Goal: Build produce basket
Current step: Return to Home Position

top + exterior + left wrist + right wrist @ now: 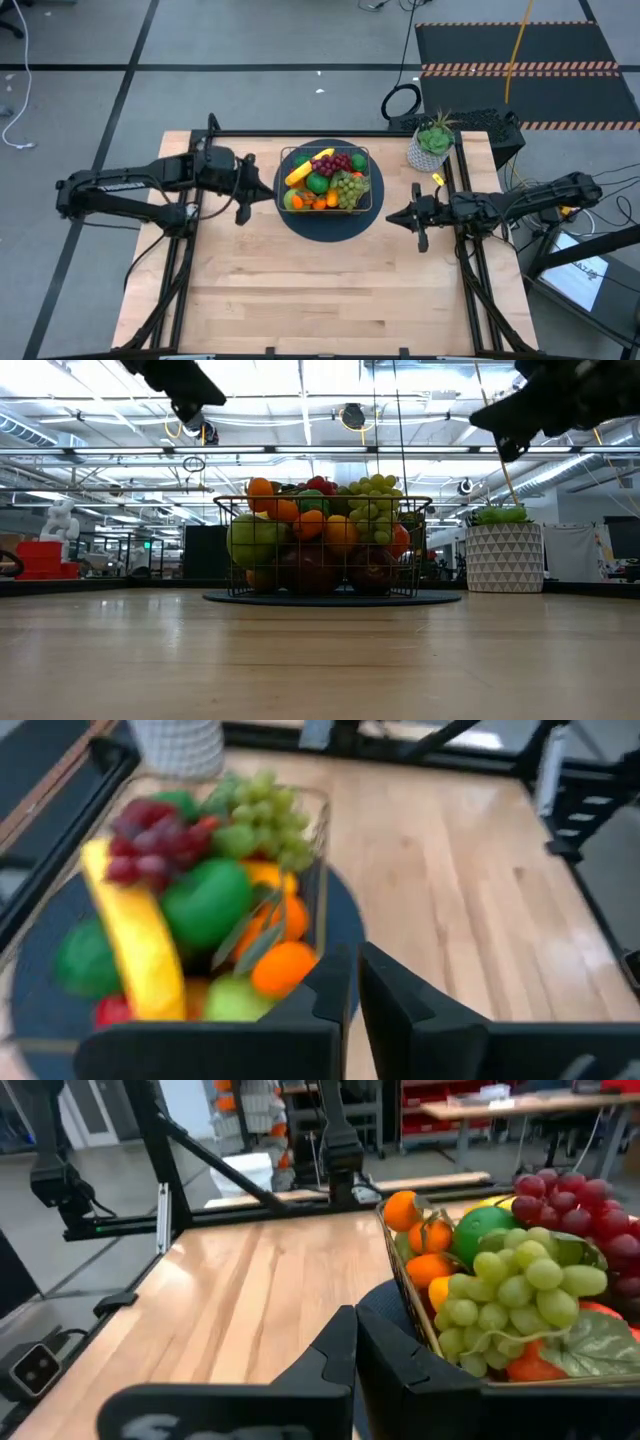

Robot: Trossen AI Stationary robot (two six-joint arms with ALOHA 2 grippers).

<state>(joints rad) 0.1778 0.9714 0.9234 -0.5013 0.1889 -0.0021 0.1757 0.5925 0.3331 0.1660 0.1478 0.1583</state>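
Observation:
The wire basket [327, 152] stands on a round dark mat [300, 225] at the table's far middle. It is heaped with produce: a yellow banana [300, 172], purple grapes [335, 163], green grapes [348, 188], oranges [430, 1240] and a green fruit [205, 905]. My left gripper [352, 990] hangs shut and empty above the mat's left edge, just left of the basket [300, 840]. My right gripper [355, 1342] is also shut and empty. It hovers right of the mat [390, 215], pointing level toward the basket [400, 1270].
A potted green plant in a white pot [432, 145] stands at the far right corner, behind my right arm. Dark frame rails [470, 270] run along both table sides. Bare wood [320, 290] stretches from the mat to the near edge.

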